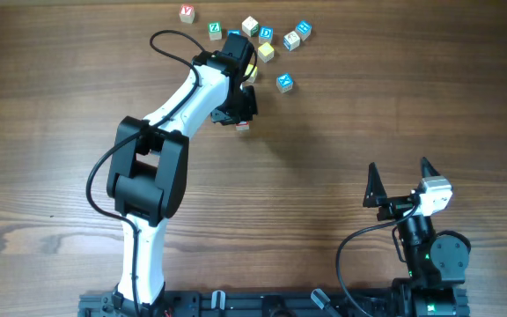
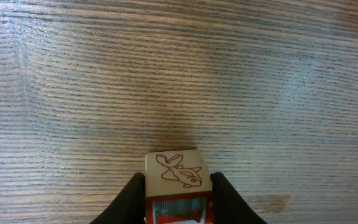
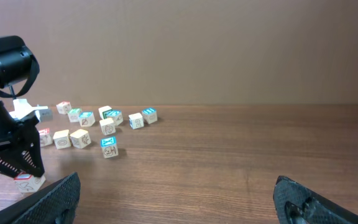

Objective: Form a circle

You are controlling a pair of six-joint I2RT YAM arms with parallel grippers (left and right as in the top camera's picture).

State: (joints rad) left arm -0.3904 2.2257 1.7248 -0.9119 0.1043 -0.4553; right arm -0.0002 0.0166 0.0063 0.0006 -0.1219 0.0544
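My left gripper (image 1: 240,121) is shut on a small wooden cube (image 2: 178,171) with a red fish drawing on top and a red-edged face toward the camera. The black fingers (image 2: 134,193) press on both its sides. The held cube (image 1: 242,127) is low over the table, just in front of a loose scatter of cubes (image 1: 266,51). No circle is in view. My right gripper (image 1: 402,176) stands wide open at the front right with nothing between its fingers. In the right wrist view, the right gripper (image 3: 179,193) faces bare wood and the held cube (image 3: 28,182) is at far left.
The scattered cubes include a red-lettered one (image 1: 187,12), a green-lettered one (image 1: 215,29), a plain one (image 1: 250,25), and blue-lettered ones (image 1: 304,29), with one apart (image 1: 284,82). The left arm (image 1: 183,106) reaches diagonally toward them. Wooden tabletop (image 1: 368,114) stretches to the right.
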